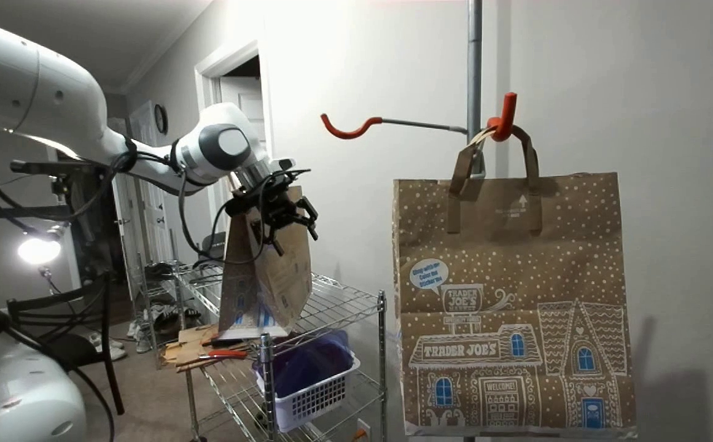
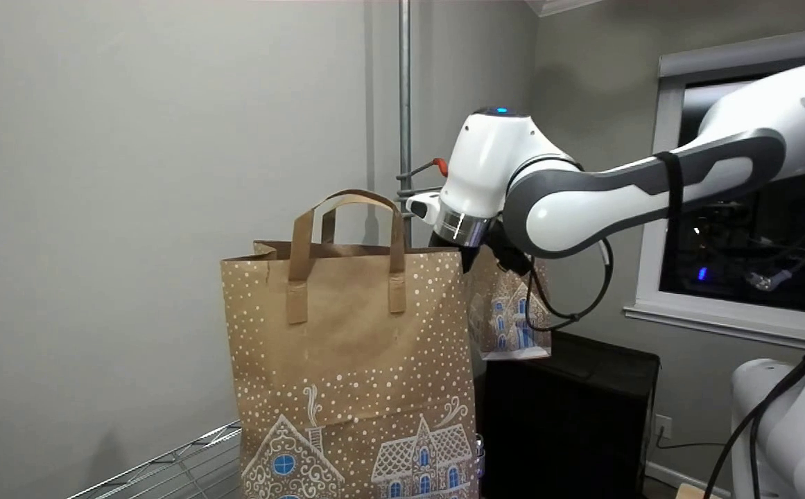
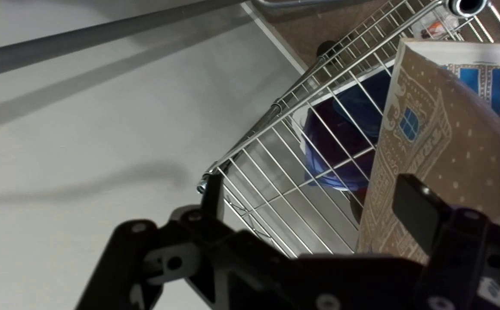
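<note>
My gripper (image 1: 296,238) is open with nothing between its fingers, which also show in the wrist view (image 3: 314,204). It is tilted down beside a brown paper bag (image 1: 285,270) that stands on a wire shelf. That bag also shows in an exterior view (image 2: 347,339), handles up, hiding most of the gripper there, and in the wrist view (image 3: 461,146), behind one finger. I cannot tell whether the finger touches it. A second brown paper bag (image 1: 510,276) hangs by its handles from a red-tipped hook (image 1: 507,113). Another red-tipped hook (image 1: 350,127) holds nothing.
Both hooks are on a grey vertical pole (image 1: 475,67) by the wall. The wire shelf (image 1: 356,299) has a white basket (image 1: 316,402) with purple contents below. A red-handled tool (image 1: 224,355) lies on wood pieces. A black cabinet (image 2: 568,409) and a chair (image 1: 64,313) stand nearby.
</note>
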`<act>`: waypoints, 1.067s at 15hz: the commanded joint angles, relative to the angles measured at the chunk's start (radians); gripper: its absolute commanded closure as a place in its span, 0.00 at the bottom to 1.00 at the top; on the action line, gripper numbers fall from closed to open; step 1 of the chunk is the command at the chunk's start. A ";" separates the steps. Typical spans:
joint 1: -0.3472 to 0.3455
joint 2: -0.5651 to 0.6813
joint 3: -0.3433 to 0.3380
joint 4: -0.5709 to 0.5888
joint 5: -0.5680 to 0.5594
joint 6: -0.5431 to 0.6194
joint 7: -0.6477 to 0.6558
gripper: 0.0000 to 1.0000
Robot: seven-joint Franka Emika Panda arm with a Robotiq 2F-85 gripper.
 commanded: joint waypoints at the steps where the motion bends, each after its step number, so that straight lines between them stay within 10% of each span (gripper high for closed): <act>1: 0.015 0.052 0.004 -0.042 0.055 0.076 -0.013 0.00; 16: 0.072 0.320 0.082 0.098 0.182 0.157 -0.063 0.00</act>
